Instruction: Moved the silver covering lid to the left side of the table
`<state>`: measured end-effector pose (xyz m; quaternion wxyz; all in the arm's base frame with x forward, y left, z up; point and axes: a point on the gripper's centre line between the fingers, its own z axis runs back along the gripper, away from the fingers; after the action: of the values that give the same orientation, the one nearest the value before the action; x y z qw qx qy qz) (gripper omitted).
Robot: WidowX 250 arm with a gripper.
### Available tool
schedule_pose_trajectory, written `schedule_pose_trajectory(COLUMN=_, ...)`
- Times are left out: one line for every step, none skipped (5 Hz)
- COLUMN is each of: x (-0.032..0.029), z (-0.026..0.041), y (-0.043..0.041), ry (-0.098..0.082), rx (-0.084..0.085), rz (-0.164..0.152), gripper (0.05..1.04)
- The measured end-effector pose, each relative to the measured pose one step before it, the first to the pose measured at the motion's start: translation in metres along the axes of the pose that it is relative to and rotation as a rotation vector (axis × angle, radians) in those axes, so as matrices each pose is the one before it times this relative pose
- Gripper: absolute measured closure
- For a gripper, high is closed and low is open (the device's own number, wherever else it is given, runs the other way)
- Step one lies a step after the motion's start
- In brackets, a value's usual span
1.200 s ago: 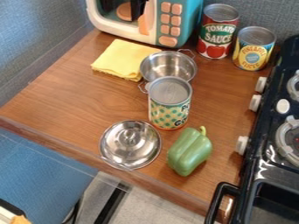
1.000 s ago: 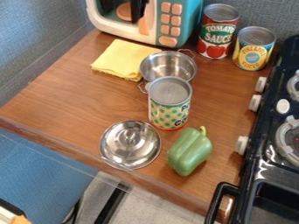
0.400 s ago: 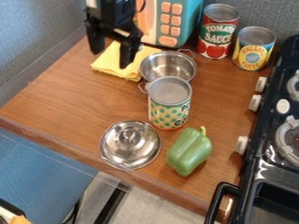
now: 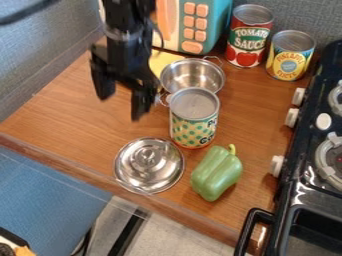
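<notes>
Lettered red can [image 4: 248,40], yellow can [image 4: 289,59], dotted can [image 4: 191,125]

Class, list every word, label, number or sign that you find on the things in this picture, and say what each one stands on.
"TOMATO SAUCE": the red can.
"PINEAPPLE": the yellow can; the word beneath looks like "SLICES", but is too small to be sure, as is any print on its blue disc.
"P" and "Co": the dotted can; both words run out of sight around its side.

Grn pepper [image 4: 217,174] nr stove [image 4: 286,200]; polka-dot can [image 4: 194,122] by pot [image 4: 192,77]; 2 cans [image 4: 248,37] behind, nr toy microwave [image 4: 194,25].
</notes>
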<state>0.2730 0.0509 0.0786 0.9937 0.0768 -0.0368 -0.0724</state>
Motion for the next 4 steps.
schedule_pose_trajectory(x=-0.01011, z=-0.01057, y=-0.02509, ry=0.0157, rx=-0.0250, rz=-0.0214, gripper=0.083)
schedule_pose_trajectory(x=-0.00540, z=-0.00734, y=-0.01898, ry=0.0052, rx=0.0108, rz=-0.0284, gripper=0.083)
schedule_pose_trajectory(x=-0.00241, z=-0.00417, y=-0.00600, ry=-0.0034, rx=0.0163, rz=-0.0018, gripper=0.083)
schedule_pose_trajectory(x=-0.00207, z=-0.01163, y=-0.00140, ry=0.0326, rx=0.0005, rz=0.0091, gripper=0.111)
